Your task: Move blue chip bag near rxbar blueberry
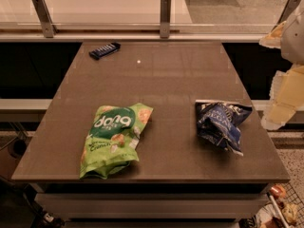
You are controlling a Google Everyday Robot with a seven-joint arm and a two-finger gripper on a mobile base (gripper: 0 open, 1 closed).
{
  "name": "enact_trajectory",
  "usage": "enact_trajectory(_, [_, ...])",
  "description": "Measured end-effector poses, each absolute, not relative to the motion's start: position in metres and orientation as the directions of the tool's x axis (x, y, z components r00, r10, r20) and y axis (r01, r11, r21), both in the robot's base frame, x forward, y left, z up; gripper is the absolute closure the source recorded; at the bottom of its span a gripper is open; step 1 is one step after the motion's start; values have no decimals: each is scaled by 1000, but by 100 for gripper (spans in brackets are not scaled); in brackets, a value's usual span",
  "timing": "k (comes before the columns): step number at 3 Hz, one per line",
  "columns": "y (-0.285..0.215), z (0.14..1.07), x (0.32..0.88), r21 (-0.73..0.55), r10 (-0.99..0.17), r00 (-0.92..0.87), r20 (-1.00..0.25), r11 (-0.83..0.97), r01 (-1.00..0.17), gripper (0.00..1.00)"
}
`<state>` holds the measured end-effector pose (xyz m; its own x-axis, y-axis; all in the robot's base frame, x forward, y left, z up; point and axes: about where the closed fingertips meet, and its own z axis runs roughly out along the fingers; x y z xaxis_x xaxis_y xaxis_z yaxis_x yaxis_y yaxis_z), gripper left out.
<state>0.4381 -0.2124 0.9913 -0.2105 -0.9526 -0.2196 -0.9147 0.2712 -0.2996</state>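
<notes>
The blue chip bag (221, 123) is a wrinkled dark navy foil bag with white lettering, lying on the right side of the brown table (171, 75). The rxbar blueberry (104, 50) is a small flat dark blue bar at the far left corner of the table. My gripper (277, 115) hangs at the right edge of the view, pale and blocky. It is just off the table's right side, to the right of the blue chip bag and not touching it.
A larger bright green snack bag (114, 139) lies at the front left of the table. A railing with metal posts (165, 15) runs behind the table's far edge. Some objects sit in a wire basket at the bottom right (280, 213).
</notes>
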Motion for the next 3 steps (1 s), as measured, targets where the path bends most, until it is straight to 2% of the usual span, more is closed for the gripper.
enact_trajectory(1, [-210, 990, 440, -298, -953, -206, -224, 268, -916, 0])
enact_trajectory(3, [-184, 941, 454, -199, -943, -216, -253, 269, -942, 0])
